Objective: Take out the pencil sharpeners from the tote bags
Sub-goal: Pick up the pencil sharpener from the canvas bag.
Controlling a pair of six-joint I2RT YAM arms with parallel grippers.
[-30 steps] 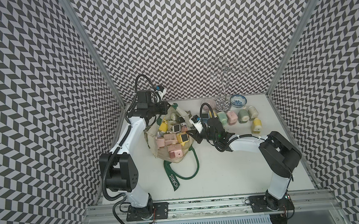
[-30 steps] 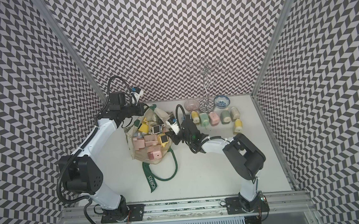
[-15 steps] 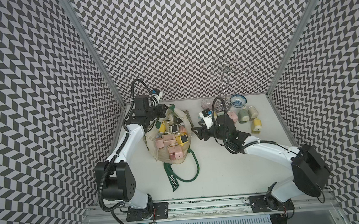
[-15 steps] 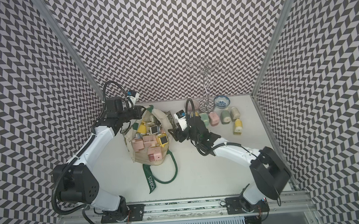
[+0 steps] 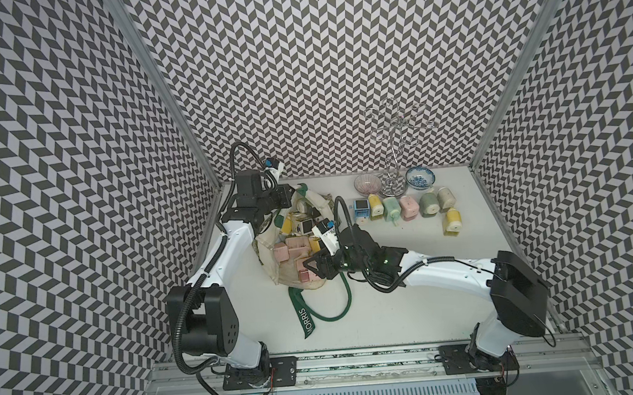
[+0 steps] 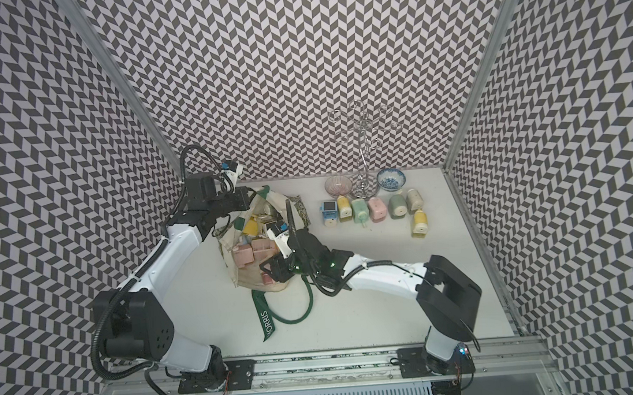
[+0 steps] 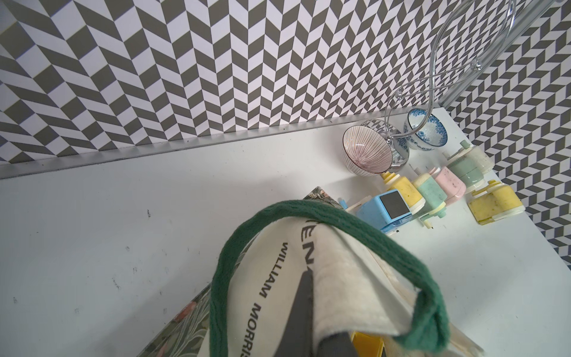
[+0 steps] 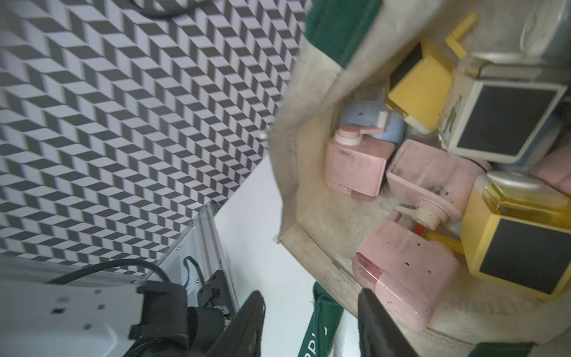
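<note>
The cream tote bag (image 5: 288,280) (image 6: 246,275) lies open on its side at the left, with several pencil sharpeners inside, pink (image 5: 292,248) and yellow (image 8: 519,247) among them. My left gripper (image 5: 288,200) (image 7: 312,293) is shut on the bag's far rim beside its green strap (image 7: 340,225) and holds it up. My right gripper (image 5: 310,273) (image 8: 312,296) hangs open at the bag's near mouth. A pink sharpener (image 8: 404,272) lies just past one finger. Only the bag's edge and a strap lie between the jaws. Several sharpeners (image 5: 409,207) (image 6: 377,209) stand in a row on the table at the back right, a blue one (image 5: 361,208) at its left end.
A pink bowl (image 5: 367,184), a blue patterned bowl (image 5: 420,178) and a wire stand (image 5: 394,155) sit behind the row by the back wall. The green strap lettered MORRIS (image 5: 306,319) loops over the table in front of the bag. Patterned walls close in on three sides.
My right gripper left the blue sharpener at the row's left end, then swung back and down to the bag's near mouth. My left gripper kept its hold on the rim.
</note>
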